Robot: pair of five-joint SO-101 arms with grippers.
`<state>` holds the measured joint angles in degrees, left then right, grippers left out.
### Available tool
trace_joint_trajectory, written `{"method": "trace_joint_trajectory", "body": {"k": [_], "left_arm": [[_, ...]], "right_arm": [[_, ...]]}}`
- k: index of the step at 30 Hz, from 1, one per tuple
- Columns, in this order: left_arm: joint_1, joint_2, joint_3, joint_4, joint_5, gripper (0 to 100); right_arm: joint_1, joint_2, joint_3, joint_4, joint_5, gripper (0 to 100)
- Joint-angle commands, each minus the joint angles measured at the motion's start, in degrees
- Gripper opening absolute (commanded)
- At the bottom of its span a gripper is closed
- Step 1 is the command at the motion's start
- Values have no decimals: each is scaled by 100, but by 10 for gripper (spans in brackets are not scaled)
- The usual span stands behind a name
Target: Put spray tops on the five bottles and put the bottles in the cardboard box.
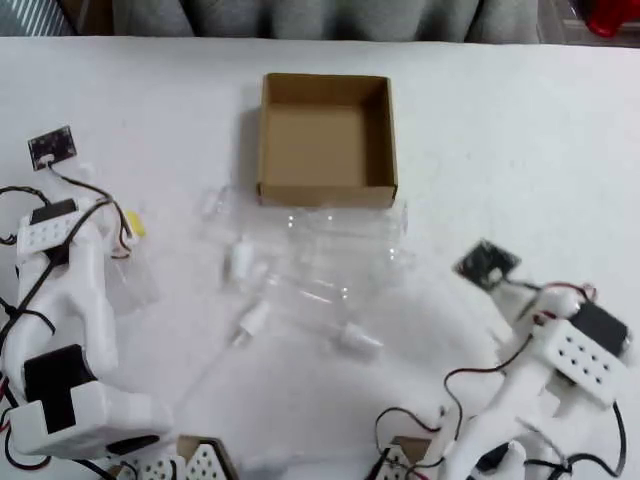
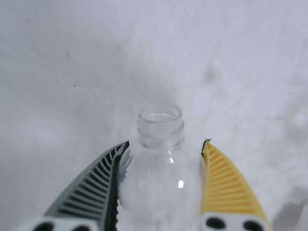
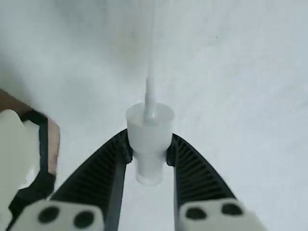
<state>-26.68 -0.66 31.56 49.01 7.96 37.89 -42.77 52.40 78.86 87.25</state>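
The bench (image 1: pixel 520 130) is a plain white surface, matte and faintly mottled, taking up nearly all of the high view. Along the bench's far edge hangs a grey curtain (image 1: pixel 300 18) in soft vertical folds. Past the bench's far right corner sits a glossy red object (image 1: pixel 612 15), cut off by the frame so I cannot tell what it is. Past the bench's far left corner lies a pale striped surface (image 1: pixel 30 15), with a brown strip (image 1: pixel 85 14) just beside it.
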Motion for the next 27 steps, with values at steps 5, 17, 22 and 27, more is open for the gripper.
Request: {"method": "trace_joint_trajectory", "body": {"k": [5, 17, 22, 27], "left_arm": [[57, -40, 44, -114, -79, 64], [57, -40, 62, -114, -79, 64], [57, -40, 62, -114, -79, 64], [57, -40, 62, -114, -79, 64]], "right_arm": [[1218, -127, 387, -1130, 1503, 136], [1305, -189, 281, -1420, 343, 125], [1604, -189, -923, -286, -1626, 31], [2246, -189, -1538, 470, -2884, 17]]}}
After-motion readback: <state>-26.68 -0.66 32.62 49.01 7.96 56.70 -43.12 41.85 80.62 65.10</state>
